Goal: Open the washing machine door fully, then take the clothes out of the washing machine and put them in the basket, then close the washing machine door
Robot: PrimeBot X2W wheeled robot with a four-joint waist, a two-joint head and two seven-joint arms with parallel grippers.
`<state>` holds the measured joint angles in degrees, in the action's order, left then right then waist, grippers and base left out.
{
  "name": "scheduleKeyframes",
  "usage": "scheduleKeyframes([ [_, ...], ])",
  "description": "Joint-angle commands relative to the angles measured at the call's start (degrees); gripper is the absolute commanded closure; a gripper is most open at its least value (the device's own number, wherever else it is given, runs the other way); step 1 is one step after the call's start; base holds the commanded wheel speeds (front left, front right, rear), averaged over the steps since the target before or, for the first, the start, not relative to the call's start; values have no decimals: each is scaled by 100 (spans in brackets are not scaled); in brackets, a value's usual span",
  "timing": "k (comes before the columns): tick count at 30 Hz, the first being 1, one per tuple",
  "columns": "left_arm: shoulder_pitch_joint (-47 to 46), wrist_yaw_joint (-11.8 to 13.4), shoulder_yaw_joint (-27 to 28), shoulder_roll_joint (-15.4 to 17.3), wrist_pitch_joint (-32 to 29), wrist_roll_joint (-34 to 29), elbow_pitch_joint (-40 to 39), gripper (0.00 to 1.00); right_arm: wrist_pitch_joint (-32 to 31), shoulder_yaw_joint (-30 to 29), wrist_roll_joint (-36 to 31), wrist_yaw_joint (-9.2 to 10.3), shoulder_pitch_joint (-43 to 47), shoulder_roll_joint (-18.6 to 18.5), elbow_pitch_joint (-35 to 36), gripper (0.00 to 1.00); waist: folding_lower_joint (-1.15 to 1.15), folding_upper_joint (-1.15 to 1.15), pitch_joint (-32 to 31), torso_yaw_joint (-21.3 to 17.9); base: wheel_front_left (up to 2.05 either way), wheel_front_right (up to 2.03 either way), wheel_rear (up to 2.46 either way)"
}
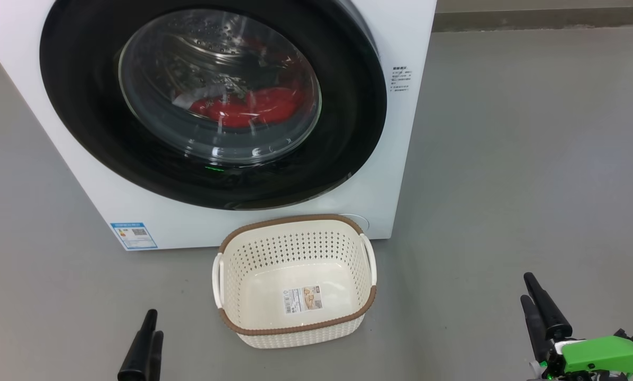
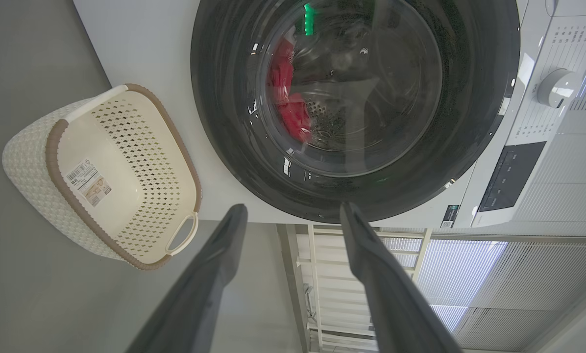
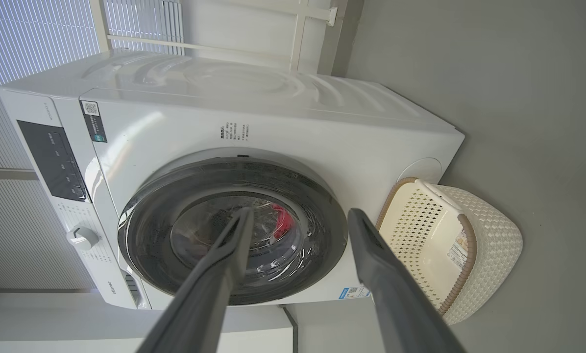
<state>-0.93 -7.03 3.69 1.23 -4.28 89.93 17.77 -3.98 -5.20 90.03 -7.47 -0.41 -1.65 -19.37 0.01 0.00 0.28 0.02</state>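
The white washing machine [image 1: 396, 174] stands ahead of me. Its round black-rimmed door [image 1: 83, 106] lies over the opening. Red clothes [image 1: 247, 108] lie low in the drum behind the glass, also seen as clothes [image 2: 293, 115] and clothes [image 3: 282, 220] in the wrist views. On the floor just in front of the machine sits the cream basket [image 1: 295, 219], with only a paper label inside. My left gripper [image 1: 153, 324] hangs to the basket's left, open and empty, as its wrist view [image 2: 294, 208] shows. My right gripper [image 1: 526, 287] is well right of the basket, open and empty [image 3: 301, 212].
Grey floor [image 1: 533, 159] spreads to the right of the machine and around the basket. A blue label sticker [image 1: 134, 235] marks the machine's lower left corner. The control panel and knob [image 2: 557, 88] sit above the door. A wall base [image 1: 533, 18] runs behind.
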Motion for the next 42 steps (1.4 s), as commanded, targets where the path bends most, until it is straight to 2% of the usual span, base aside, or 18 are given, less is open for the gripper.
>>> scheduleKeyframes([
  [1,-57,-9,27,89,53,-90,-189,0,39,24,-88,0,-115,-105,173,0,0,0,2,0,0,0,0],
  [10,-31,-12,44,83,189,-644,-245,0,179,105,-515,0,-106,-176,174,0,-1,0,12,-3,0,0,0],
  [27,66,-16,173,88,478,-2115,-537,0,465,301,-1649,-1,-44,-316,332,0,-1,0,35,-14,0,0,0],
  [42,160,149,111,103,750,-3459,-813,0,734,566,-2833,-1,-6,-494,404,0,-1,0,77,-32,0,0,0],
])
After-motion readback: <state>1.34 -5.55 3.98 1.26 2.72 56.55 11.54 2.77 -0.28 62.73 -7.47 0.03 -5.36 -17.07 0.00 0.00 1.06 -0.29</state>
